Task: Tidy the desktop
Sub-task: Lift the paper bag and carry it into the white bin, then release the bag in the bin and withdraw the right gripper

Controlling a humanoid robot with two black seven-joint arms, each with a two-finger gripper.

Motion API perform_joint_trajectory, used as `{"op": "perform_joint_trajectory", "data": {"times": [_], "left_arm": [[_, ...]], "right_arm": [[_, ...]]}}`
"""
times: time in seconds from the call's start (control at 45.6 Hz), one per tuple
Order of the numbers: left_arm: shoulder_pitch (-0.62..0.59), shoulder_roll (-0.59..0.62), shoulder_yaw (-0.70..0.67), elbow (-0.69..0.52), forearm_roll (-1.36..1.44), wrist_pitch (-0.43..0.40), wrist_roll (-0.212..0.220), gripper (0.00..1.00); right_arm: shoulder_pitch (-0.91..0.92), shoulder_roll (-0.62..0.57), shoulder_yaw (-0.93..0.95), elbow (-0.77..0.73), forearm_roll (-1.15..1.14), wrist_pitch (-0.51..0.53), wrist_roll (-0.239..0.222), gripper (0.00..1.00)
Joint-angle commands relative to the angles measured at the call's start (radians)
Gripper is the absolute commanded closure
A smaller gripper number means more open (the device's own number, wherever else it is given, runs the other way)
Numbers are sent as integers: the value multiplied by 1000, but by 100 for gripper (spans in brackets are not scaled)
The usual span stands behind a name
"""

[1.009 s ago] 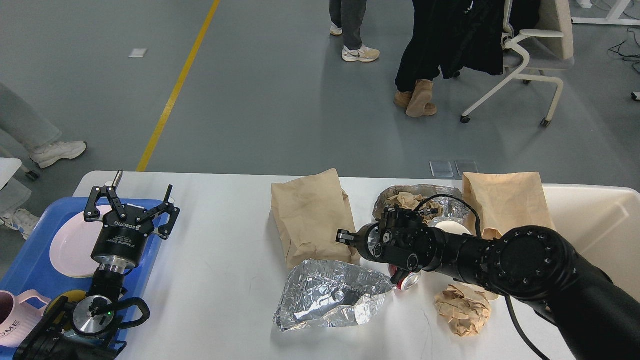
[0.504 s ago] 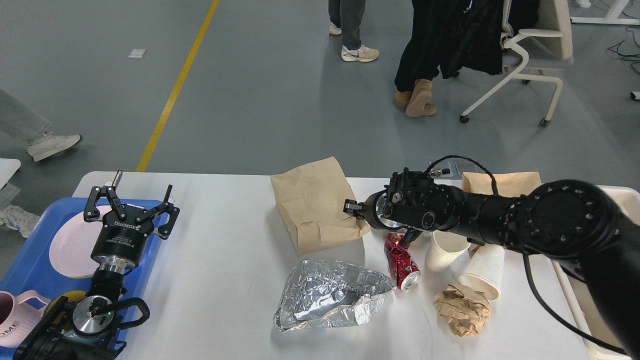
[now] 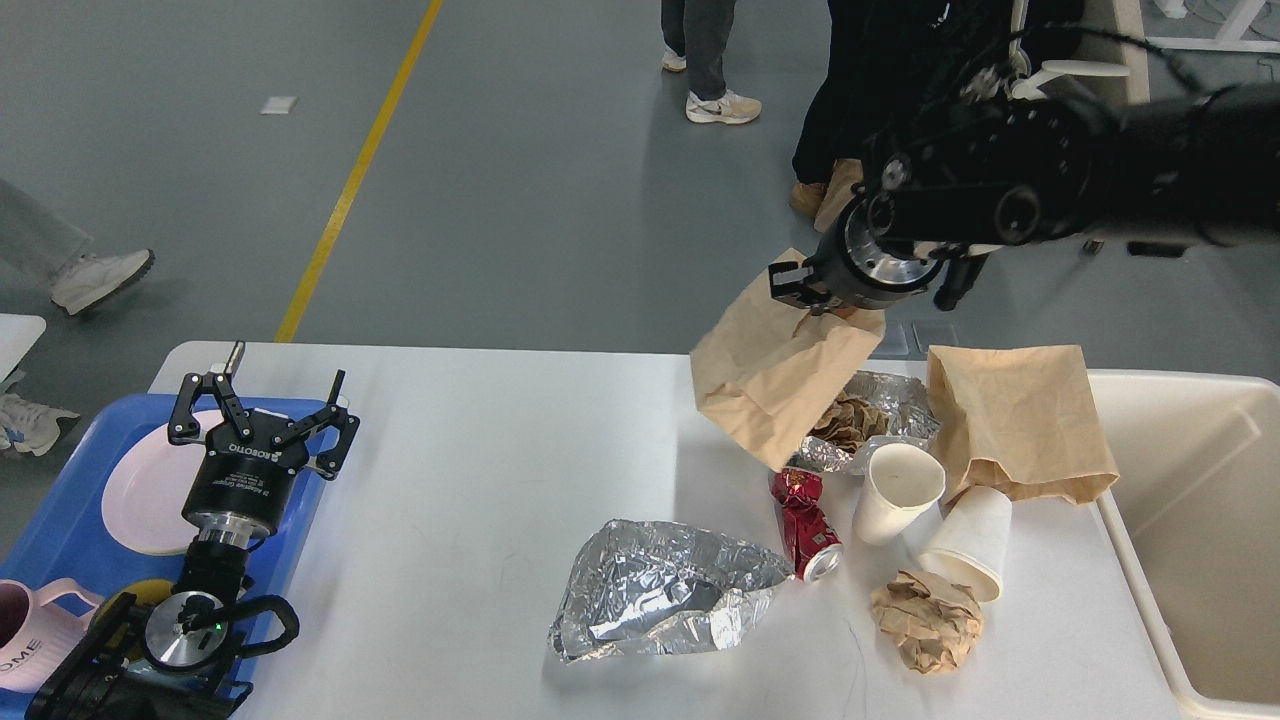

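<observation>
The desktop (image 3: 480, 470), a broad white surface, spans the lower view and bears foil, cups and a crushed can. A brown paper bag (image 3: 780, 375) hangs above its far right part, clamped by the right gripper (image 3: 805, 290), long axis sloping down-left. The cream bin (image 3: 1200, 520) lies right of that arm (its likely goal). The left gripper (image 3: 262, 400), fingers apart, hovers over the blue tray (image 3: 60, 520).

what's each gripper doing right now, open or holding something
Left gripper: open, holding nothing, above the blue tray.
Right gripper: shut on the brown paper bag, lifted off the desktop.
</observation>
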Motion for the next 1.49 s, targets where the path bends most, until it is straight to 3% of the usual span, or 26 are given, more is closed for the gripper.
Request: {"op": "perform_joint_trajectory", "data": {"times": [0.0, 0.197, 0.373, 0.592, 0.68, 0.79, 0.965, 1.075, 1.272, 1.469], "left_arm": [[0, 0, 1, 0, 0, 0, 0, 4], [0, 0, 1, 0, 0, 0, 0, 4], [0, 0, 0, 0, 0, 0, 0, 4], [0, 0, 1, 0, 0, 2, 0, 4], [0, 0, 0, 0, 0, 0, 0, 4], [0, 0, 0, 0, 0, 2, 0, 4], [0, 0, 0, 0, 0, 2, 0, 4], [0, 0, 0, 0, 0, 2, 0, 4], [0, 0, 0, 0, 0, 2, 0, 4], [0, 0, 0, 0, 0, 2, -2, 4]], "right_arm": [[168, -76, -73, 32, 2, 217, 11, 100], [394, -154, -177, 167, 0, 365, 25, 100], [531, -148, -313, 270, 0, 425, 125, 100], [583, -119, -539, 309, -1, 425, 237, 100], [580, -139, -660, 298, -7, 409, 243, 100], [545, -255, -763, 246, -42, 345, 238, 100], [342, -553, -778, 63, -185, 215, 226, 100], [126, -663, -736, -95, -191, 141, 226, 100], [-363, -711, -503, -279, -184, -106, 226, 100], [-906, -657, -133, -622, -168, -170, 223, 100]]}}
